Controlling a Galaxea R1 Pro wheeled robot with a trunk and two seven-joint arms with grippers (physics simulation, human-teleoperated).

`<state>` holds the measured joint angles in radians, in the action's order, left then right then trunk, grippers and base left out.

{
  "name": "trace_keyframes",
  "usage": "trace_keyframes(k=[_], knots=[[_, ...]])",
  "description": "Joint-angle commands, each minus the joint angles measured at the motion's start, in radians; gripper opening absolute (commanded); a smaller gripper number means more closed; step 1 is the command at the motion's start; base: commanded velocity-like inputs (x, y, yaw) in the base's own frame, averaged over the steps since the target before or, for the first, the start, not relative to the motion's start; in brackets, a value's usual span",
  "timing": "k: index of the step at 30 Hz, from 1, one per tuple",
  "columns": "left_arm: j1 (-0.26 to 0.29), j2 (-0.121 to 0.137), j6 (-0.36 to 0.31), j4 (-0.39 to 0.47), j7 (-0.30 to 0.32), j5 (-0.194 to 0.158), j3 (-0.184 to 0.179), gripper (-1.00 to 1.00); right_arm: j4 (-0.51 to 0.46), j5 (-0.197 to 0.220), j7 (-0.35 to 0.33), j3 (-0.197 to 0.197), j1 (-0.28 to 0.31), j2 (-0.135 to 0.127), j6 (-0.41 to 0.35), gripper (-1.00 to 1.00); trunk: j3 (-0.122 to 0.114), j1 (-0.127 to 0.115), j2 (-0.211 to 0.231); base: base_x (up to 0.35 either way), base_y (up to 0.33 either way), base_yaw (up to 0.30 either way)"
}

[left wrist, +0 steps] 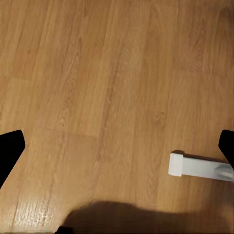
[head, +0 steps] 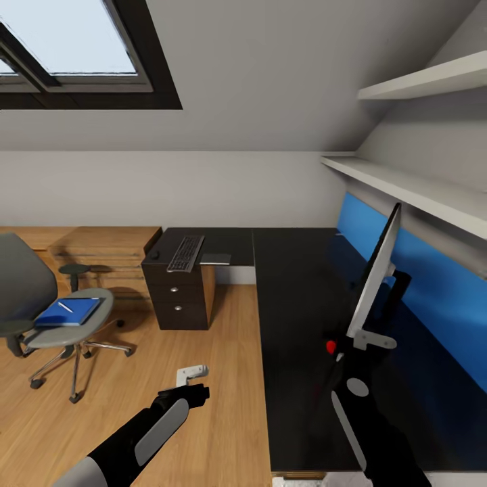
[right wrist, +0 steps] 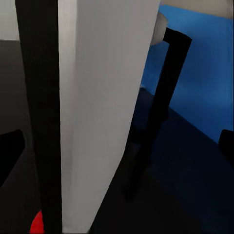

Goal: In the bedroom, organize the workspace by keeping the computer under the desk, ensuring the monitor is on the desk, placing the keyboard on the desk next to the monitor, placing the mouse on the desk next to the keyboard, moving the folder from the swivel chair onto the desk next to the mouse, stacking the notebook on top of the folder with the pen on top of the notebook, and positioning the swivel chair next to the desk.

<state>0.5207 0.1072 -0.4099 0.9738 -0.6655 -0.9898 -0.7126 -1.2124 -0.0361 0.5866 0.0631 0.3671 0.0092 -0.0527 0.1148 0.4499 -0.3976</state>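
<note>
Black and glossy, the desk (head: 297, 297) runs along the blue back panel (head: 433, 291). On it stands the monitor (head: 375, 277), seen nearly edge-on, with a red dot at its lower corner. The right gripper (head: 353, 343) is open near the lower edge of the monitor; in the right wrist view the monitor's edge (right wrist: 83, 112) sits between the fingers. The left gripper (head: 193, 373) hangs over the oak floor (head: 203, 379) with its fingers spread and nothing between them. The keyboard (head: 186, 253) lies on the far part of the desk, the mouse (head: 155, 255) just beside it. The swivel chair (head: 54, 318) stands well apart from the desk; the folder (head: 67, 312) lies on its seat, with the pen (head: 65, 306) on top
</note>
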Motion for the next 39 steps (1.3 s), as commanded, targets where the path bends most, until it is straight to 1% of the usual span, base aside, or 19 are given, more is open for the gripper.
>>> trace_keyframes(k=[1,11,14,17,21,30,39], knots=[[0.002,0.001,-0.001,0.002,-0.008,-0.007,-0.004,1.0,0.001,-0.004,0.006,0.001,0.001,0.0,-0.006,1.0,0.002,0.0,-0.002,-0.301,-0.076,0.0],[0.001,0.001,-0.001,0.002,-0.008,-0.006,-0.004,1.0,0.006,-0.004,0.006,0.001,0.001,-0.001,-0.006,1.0,0.002,0.0,-0.002,-0.291,-0.162,0.0],[0.001,0.001,-0.001,0.001,-0.007,-0.006,-0.004,1.0,0.006,-0.003,0.006,0.001,0.001,-0.001,-0.006,1.0,0.002,0.0,-0.002,-0.111,-0.284,0.0],[0.002,0.002,0.0,0.0,-0.005,-0.008,-0.004,1.0,0.005,-0.002,0.006,0.001,0.001,-0.001,-0.006,1.0,0.002,0.0,-0.002,-0.016,-0.029,0.0],[0.002,0.002,0.0,0.0,-0.004,-0.01,-0.004,1.0,0.006,-0.002,0.005,0.001,0.001,-0.002,-0.004,1.0,0.002,0.0,-0.002,-0.004,0.221,0.0],[0.002,0.002,0.0,0.0,-0.003,-0.01,-0.004,1.0,0.002,-0.001,0.0,0.009,0.001,0.0,0.006,1.0,0.002,0.0,-0.002,0.0,0.319,0.0],[0.001,0.002,-0.001,0.0,-0.003,-0.01,-0.003,1.0,0.005,-0.002,-0.002,0.009,0.001,-0.001,0.007,1.0,0.002,0.0,-0.002,0.029,0.06,0.0]])
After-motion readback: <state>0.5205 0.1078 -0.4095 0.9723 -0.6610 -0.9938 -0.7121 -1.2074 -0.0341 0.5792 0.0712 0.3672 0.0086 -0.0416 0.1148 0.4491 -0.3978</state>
